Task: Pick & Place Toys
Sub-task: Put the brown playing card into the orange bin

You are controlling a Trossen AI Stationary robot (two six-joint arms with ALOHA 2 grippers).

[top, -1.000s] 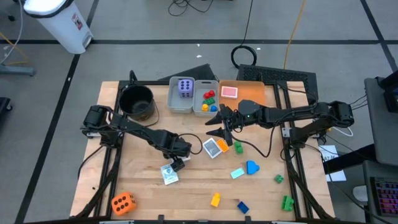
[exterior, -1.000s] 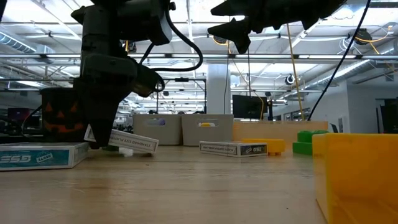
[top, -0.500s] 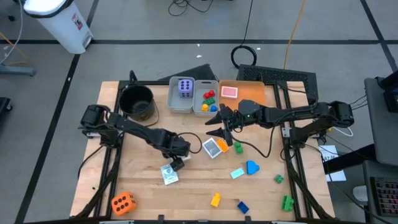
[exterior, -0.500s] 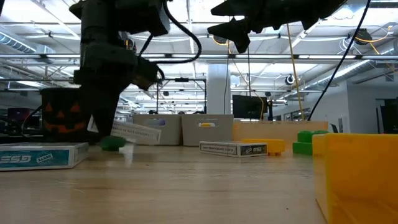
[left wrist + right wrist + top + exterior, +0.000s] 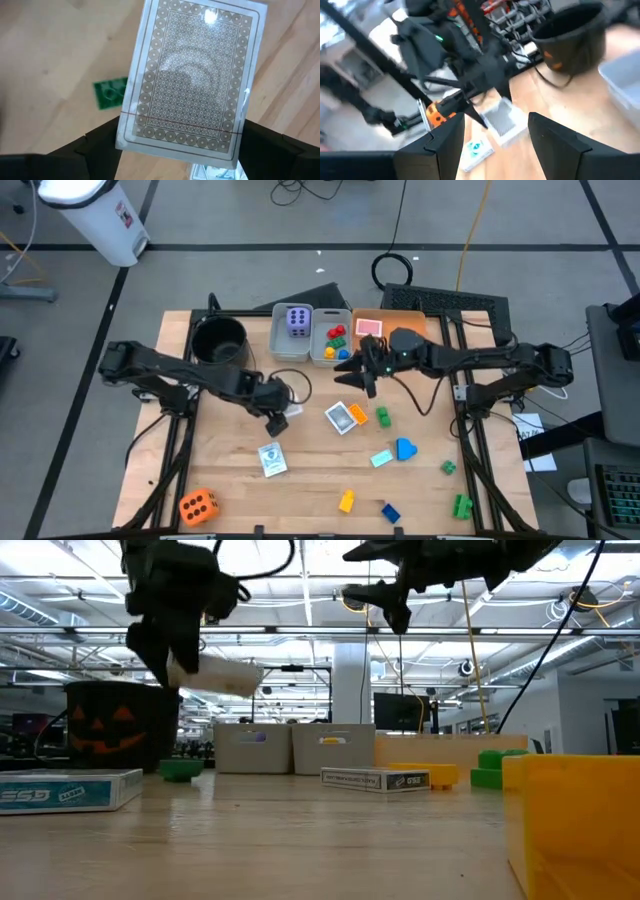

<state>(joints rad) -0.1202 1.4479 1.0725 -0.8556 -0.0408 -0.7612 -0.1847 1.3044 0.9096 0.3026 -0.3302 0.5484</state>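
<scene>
Aloft, left gripper [image 5: 281, 411] grips card deck [image 5: 192, 75]; right gripper [image 5: 352, 380] empty

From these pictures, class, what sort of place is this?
Probably a robotics lab or workshop: a wooden table on a grey floor with loose cables, and open ceiling pipes above rows of workstations behind.

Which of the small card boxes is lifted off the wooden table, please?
The clear-cased patterned card box in the left gripper; the other two lie flat.
</scene>
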